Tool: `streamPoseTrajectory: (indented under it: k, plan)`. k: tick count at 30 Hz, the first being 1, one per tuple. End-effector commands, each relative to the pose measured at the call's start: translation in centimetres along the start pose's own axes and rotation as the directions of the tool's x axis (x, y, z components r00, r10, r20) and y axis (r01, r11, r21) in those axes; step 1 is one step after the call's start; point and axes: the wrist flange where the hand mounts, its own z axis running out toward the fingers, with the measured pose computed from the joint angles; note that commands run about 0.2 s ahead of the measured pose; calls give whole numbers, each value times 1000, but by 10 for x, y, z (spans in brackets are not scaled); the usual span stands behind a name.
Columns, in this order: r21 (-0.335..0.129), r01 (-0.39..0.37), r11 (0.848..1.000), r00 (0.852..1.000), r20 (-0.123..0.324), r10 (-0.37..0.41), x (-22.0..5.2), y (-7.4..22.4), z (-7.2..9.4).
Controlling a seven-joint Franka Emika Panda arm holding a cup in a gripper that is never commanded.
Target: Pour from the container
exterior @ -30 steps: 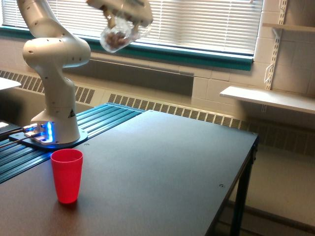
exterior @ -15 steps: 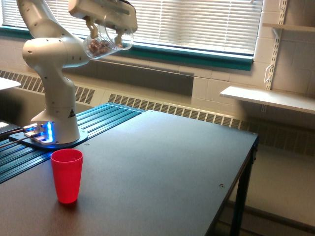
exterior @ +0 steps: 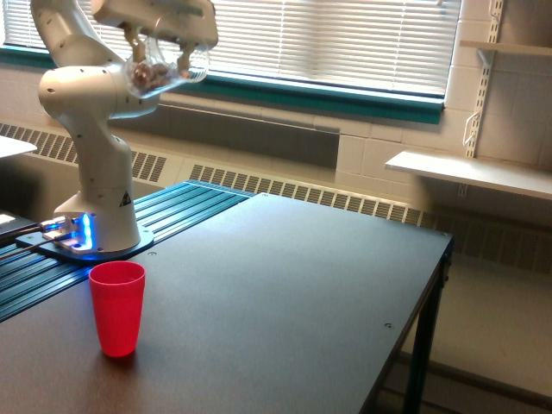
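High at the exterior view's upper left, my gripper (exterior: 158,53) is shut on the container (exterior: 159,71), a clear plastic cup tilted on its side with reddish-brown pieces showing through it. It hangs well above the table, in front of the arm's white body. A red plastic cup (exterior: 117,307) stands upright on the dark table (exterior: 285,293) near its front left, far below the container and slightly to its left.
The arm's white base (exterior: 93,207) with blue lights stands on a ribbed teal strip at the exterior view's left. A window with blinds runs along the back wall. White shelves (exterior: 470,172) hang at the right. The table's right edge drops off beside a leg (exterior: 423,345).
The gripper has carried the container leftward and slightly down across the frames, now closer to above the red cup. The red cup has not moved.
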Motion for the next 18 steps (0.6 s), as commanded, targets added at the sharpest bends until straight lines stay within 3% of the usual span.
streamPoseTrajectory:
  k: [1, 9, 18]
  plan:
    - [-58, 115, 992, 992, 66, -111, -5, 8, 22]
    - [-87, 217, 972, 974, 91, -210, -1, 3, 38]
    - [-73, 284, 956, 953, 129, -274, -5, -1, 52]
